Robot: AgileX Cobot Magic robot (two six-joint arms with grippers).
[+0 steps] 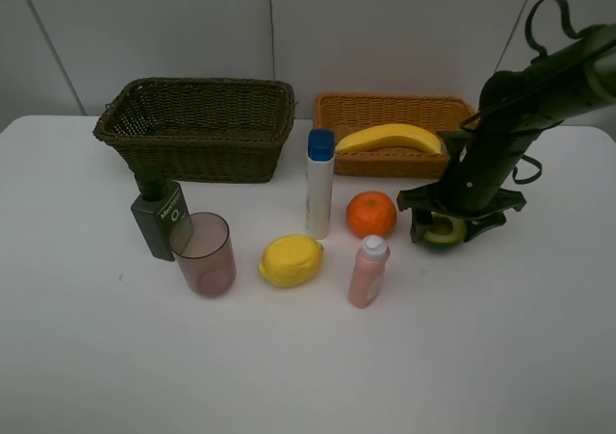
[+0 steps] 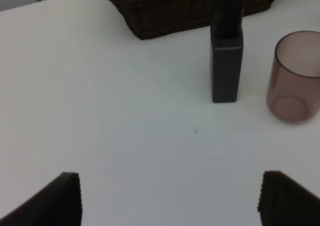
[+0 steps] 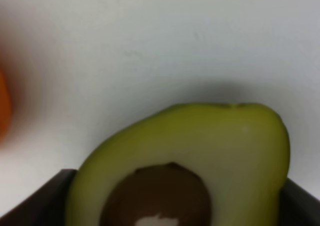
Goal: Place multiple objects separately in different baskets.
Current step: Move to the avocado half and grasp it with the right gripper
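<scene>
Starting nearest the camera: skips past the small pink white-capped bottle [image 1: 369, 272], the lemon [image 1: 290, 261] and the pinkish tumbler [image 1: 204, 254], all loose on the white table [image 1: 481, 357] with no gripper near them. Finds the left gripper [image 2: 170, 201] empty, spread wide above bare tabletop, short of the dark green pump bottle [image 2: 227, 60].

Moves back a row to the halved avocado [image 1: 445, 230], lying cut face up on the table just beside the orange [image 1: 372, 214], directly under the right gripper [image 1: 448, 220]. Shows, in the right wrist view, fingers [image 3: 30, 208] close against both flanks of the fruit; cannot tell whether squeezing or merely bracketing it.

Judges the half light and fairly firm, with smooth rounded skin likely to slip. Suggests holding across the broad middle, low on the flanks, away from the tapered end, with modest pressure.

Ends farthest back at the orange-tan basket [image 1: 385, 155], already holding the banana [image 1: 390, 138], and the dark brown basket [image 1: 197, 131] beside it.
</scene>
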